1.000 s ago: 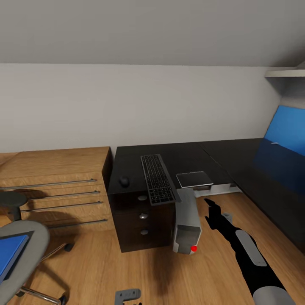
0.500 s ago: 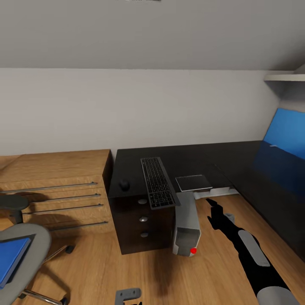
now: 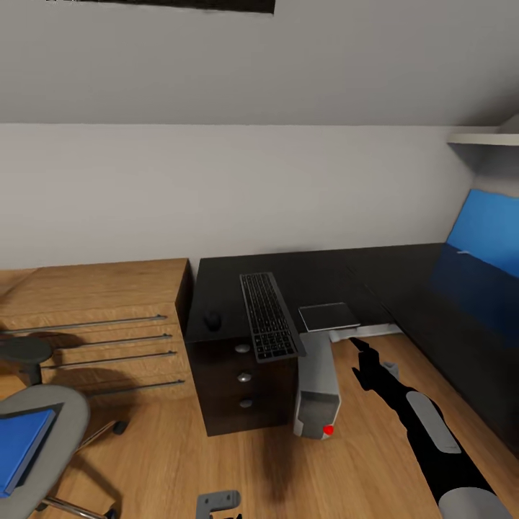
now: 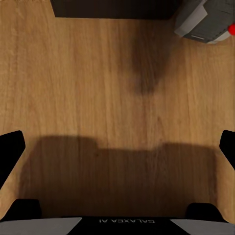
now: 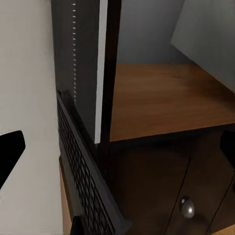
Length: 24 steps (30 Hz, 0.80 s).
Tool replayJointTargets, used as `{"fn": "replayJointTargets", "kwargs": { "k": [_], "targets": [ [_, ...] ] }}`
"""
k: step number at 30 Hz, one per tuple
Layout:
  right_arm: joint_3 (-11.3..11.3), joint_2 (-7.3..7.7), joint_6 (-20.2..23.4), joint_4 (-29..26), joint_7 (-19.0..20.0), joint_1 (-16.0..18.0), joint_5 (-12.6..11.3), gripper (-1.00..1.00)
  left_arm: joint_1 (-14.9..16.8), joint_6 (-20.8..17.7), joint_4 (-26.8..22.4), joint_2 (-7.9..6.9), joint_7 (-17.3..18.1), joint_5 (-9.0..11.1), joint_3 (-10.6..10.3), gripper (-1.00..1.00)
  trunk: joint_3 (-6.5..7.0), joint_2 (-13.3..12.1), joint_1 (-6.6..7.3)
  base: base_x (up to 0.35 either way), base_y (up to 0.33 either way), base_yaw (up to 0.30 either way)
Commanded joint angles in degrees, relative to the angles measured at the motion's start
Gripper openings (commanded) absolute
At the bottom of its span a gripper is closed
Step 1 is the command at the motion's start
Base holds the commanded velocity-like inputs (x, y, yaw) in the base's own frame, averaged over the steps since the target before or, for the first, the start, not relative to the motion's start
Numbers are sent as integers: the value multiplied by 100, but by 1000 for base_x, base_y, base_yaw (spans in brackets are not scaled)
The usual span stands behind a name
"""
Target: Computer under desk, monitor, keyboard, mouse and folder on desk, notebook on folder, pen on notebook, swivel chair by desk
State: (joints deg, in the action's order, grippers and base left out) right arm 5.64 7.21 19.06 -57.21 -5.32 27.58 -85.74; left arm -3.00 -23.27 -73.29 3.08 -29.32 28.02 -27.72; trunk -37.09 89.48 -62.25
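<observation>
Folder (image 3: 20, 448) lies flat on the swivel chair (image 3: 50, 418) seat at far left. Mouse (image 3: 212, 318) and keyboard (image 3: 268, 315) rest on the desk (image 3: 317, 277) above the drawer block; the keyboard overhangs the edge. Computer (image 3: 317, 386) stands on the floor beside the drawers. Left gripper (image 4: 117, 147) is spread wide, empty. Right gripper (image 3: 360, 353) holds nothing, fingers apart.

Light-wood drawer cabinet (image 3: 94, 317) beside white sloped wall (image 3: 238, 187)
</observation>
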Motion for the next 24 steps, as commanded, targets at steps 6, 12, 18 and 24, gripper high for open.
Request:
{"fn": "replayJointTargets", "kwargs": {
  "k": [6,12,18,24],
  "targets": [
    [6,0,33,-27,-48,2,-64,100,1,-11,-3,0,-41,54,-5,100,104,-239,132,0,0,0],
    [12,3,235,-106,-48,2,-58,100,1,-11,-1,-1,-48,54,13,100,212,-480,264,0,0,0],
    [29,11,340,-147,-51,2,-50,100,1,-20,6,0,-79,55,24,100,319,-721,396,0,0,0],
    [23,164,344,-143,-68,2,268,100,1,-12,180,5,-71,49,13,100,427,-961,528,-157,0,0]
  ]
}}
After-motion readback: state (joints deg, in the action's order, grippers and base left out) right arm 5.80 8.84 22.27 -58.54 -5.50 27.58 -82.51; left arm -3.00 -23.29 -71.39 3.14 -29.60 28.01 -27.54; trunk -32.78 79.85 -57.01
